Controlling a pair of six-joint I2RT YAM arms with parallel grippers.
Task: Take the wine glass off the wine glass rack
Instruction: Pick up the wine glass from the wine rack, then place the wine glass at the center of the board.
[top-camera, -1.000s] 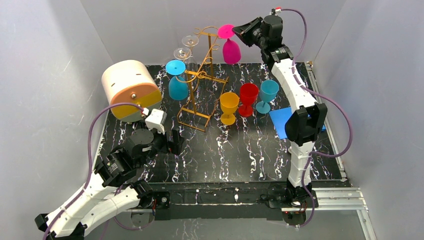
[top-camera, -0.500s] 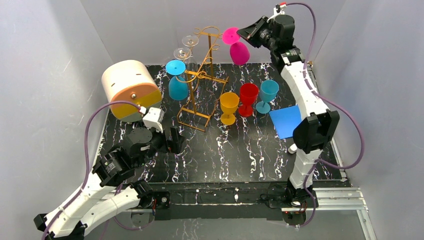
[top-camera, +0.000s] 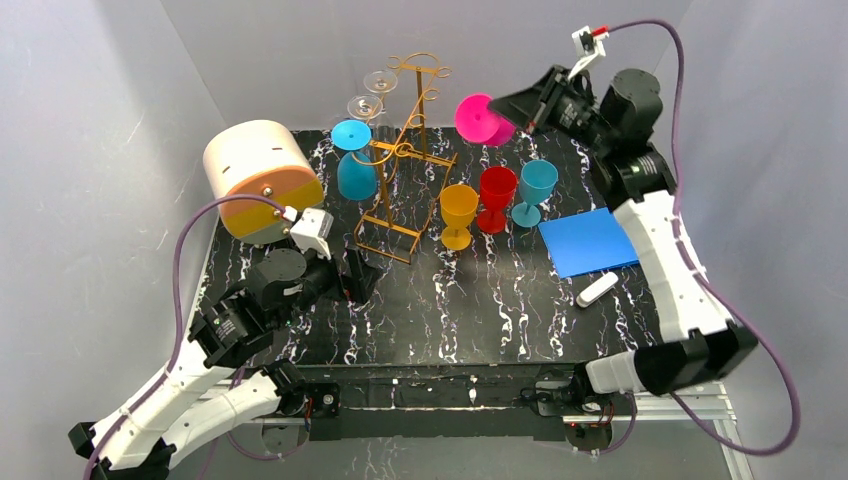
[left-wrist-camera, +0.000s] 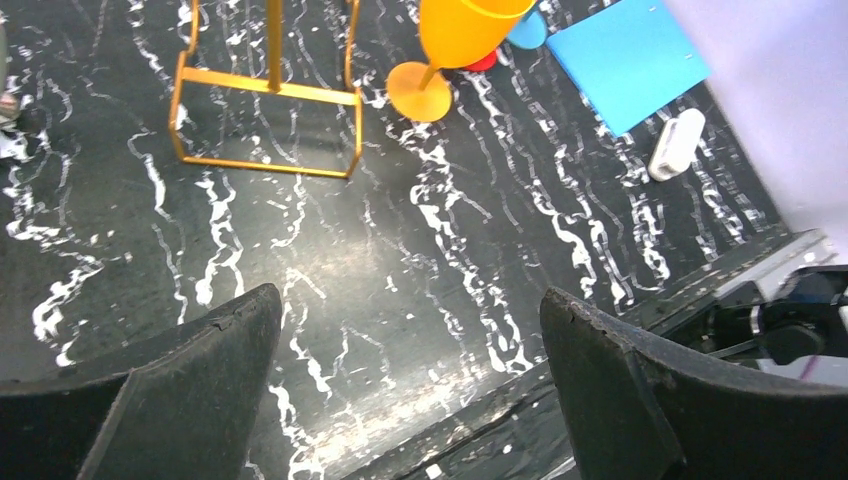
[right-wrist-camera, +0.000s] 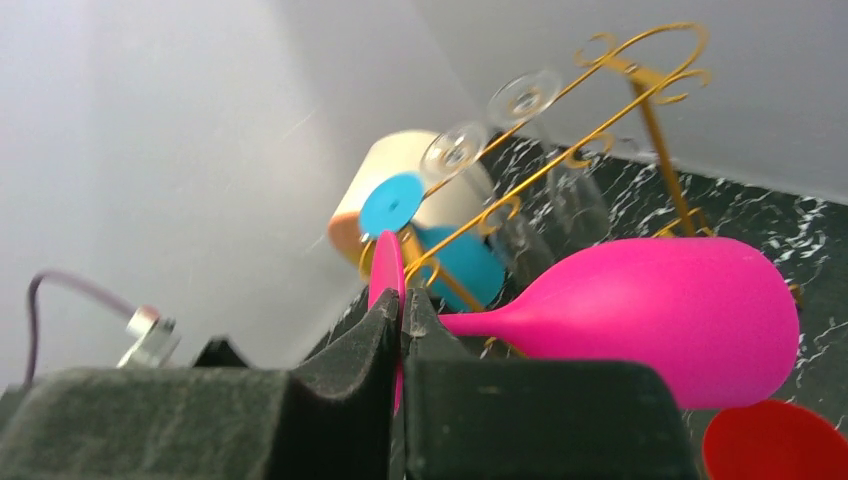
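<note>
The right gripper (right-wrist-camera: 402, 310) has its two fingers pressed together on the thin foot of the pink wine glass (right-wrist-camera: 660, 315), pinching the disc edge-on, so the stem and bowl stick out sideways rather than hanging straight. Seen from above, that glass (top-camera: 478, 118) is in the air to the right of the wine glass rack (top-camera: 405, 160), apart from its wire arms and above the red glass (top-camera: 496, 195) and teal glass (top-camera: 535, 190), which stand on the table (top-camera: 480, 310) next to a yellow glass (top-camera: 458, 212). A blue glass (top-camera: 353, 160) and two clear glasses (top-camera: 372, 95) hang on the rack. The lift-off itself looks done; the step in hand seems to be the carry. The next move likely calls for bringing the glass to the middle, where the left gripper can meet it — clear of the standing glasses and the blue sheet (top-camera: 588, 240) — before the fingers part. The left gripper (left-wrist-camera: 410, 350) is spread wide and empty, well above the table just in front of the rack's base.
</note>
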